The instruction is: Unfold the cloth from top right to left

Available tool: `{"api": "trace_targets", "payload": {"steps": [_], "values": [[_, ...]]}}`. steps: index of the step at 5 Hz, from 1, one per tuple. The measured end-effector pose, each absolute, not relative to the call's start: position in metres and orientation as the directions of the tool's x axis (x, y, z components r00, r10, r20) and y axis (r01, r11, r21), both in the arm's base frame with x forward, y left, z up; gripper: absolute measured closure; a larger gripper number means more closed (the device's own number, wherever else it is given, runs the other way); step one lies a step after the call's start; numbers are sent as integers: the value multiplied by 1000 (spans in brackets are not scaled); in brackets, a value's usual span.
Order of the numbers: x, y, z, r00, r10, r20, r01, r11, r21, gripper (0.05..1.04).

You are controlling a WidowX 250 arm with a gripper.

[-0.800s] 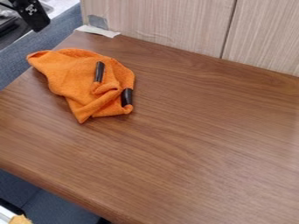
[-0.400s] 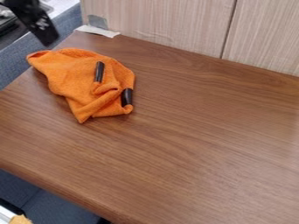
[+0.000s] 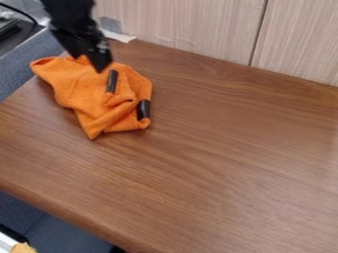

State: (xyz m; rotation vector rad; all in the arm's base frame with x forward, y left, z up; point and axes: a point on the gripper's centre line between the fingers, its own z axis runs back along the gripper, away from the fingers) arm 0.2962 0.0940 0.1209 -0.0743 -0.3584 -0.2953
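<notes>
on the brown worktop (image 3: 224, 153), the orange cloth (image 3: 76, 91) lies bunched at upper left, its shape unchanged. the black arm (image 3: 70, 20) now hangs over its top edge, nearer than before, so grasping seems next; i cannot tell whether the jaws are parted.

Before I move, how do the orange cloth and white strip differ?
The orange cloth is large and crumpled; the white strip is small and narrow. The cloth lies on the table; the strip runs along the table's back edge. Both are in the view's upper left.
</notes>
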Motion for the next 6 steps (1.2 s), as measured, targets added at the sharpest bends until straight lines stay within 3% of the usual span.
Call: {"api": "trace_targets", "payload": {"steps": [2,4,5,6], "values": [[311,70,88,952,-158,261,169,985,-19,83],[311,86,83,965,-104,242,102,995,21,83],[310,87,83,967,-104,233,101,995,23,138],[311,90,71,982,-68,175,73,997,-23,420]]}}
